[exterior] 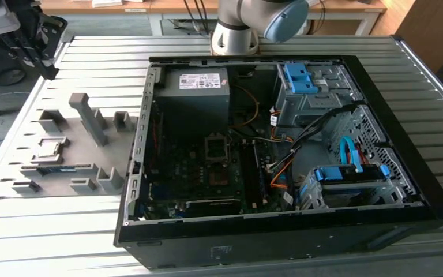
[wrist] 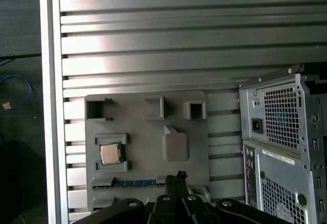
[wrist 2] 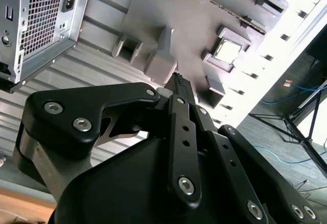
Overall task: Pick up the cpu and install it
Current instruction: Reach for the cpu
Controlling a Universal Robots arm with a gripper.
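Cpu flat, silver top up, in a framed square seat of the grey fixture plate, not yet picked up. Same cpu bright in the second wrist view, walled by low grey blocks on the plate. Just beside that seat, along the plate's edge, a green-blue memory stick standing in a slot.

Gripper above the plate, clear of the cpu and touching nothing; black fingers drawn together tip to tip, with nothing between them.

In the exterior view, fixture plate at the exterior view's left of the open computer case, both resting on the slatted metal table, close together. Inside the case, a dark rectangular socket in the middle of the motherboard, a grey power-supply box just past it, blue drive brackets toward the exterior view's right
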